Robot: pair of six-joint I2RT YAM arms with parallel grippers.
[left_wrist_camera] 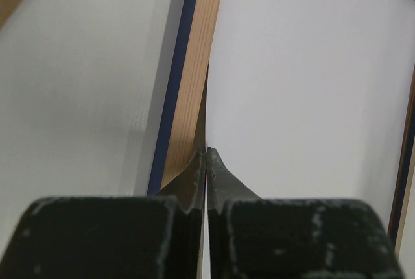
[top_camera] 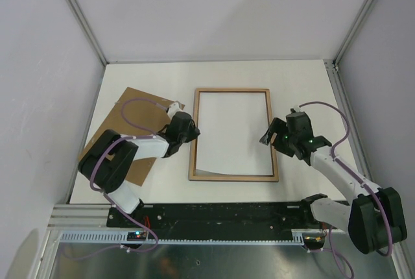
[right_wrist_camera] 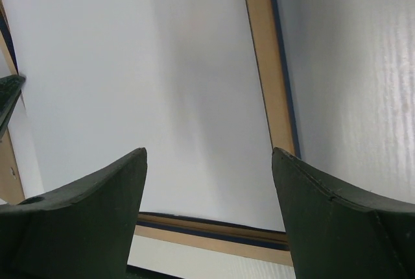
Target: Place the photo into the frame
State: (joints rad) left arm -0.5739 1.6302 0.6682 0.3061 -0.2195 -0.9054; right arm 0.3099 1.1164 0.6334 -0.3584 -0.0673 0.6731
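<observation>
Photo (top_camera: 232,130) back-up in frame (top_camera: 233,178)
Left gripper (left_wrist_camera: 206,154) pressed together at its left edge; right gripper (right_wrist_camera: 209,157) spread, holding nothing.

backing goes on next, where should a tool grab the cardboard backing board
Probably the cardboard backing board by its far-left edge, approached from the left with the left tool: it lies flat and thin, so only an edge can be pinched, and that edge is bare while the left arm covers its near-left part.
</observation>
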